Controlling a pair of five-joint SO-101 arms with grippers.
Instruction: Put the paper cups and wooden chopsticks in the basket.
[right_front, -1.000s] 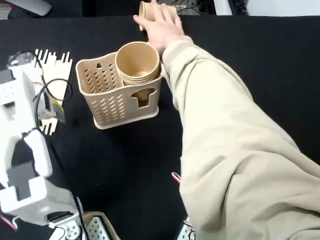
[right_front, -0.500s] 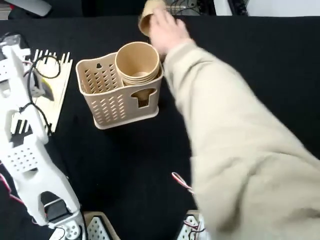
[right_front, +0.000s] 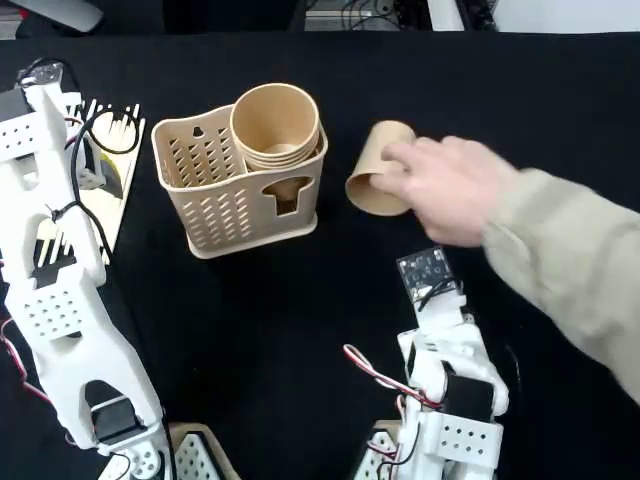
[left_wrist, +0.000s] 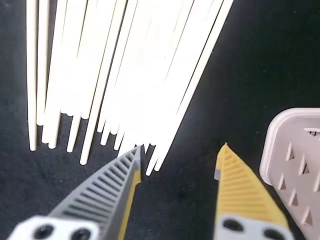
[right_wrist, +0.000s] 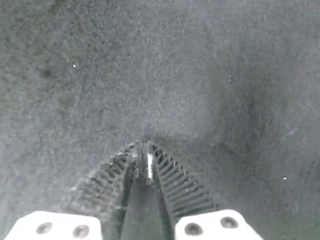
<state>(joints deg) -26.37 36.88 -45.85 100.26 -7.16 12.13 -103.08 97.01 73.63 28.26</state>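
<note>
The beige basket (right_front: 235, 205) stands left of centre with a stack of paper cups (right_front: 275, 122) in its right compartment. To its right a person's hand (right_front: 450, 188) holds another paper cup (right_front: 375, 180) on its side on the black cloth. Wooden chopsticks (right_front: 118, 160) lie fanned out left of the basket. In the left wrist view my left gripper (left_wrist: 180, 152) is open just short of the chopsticks' (left_wrist: 125, 75) near ends, with nothing between its jaws and the basket's corner (left_wrist: 295, 150) beside it. My right gripper (right_wrist: 143, 149) is shut and empty over bare cloth.
The left arm (right_front: 50, 260) stretches along the table's left edge. The right arm (right_front: 445, 390) sits folded at the front edge, right below the person's sleeve (right_front: 575, 265). Black cloth covers the table; cables and equipment lie beyond its far edge.
The person's hand has brought a paper cup from the table's far edge down to the right of the basket. The left arm has stretched out toward the chopsticks.
</note>
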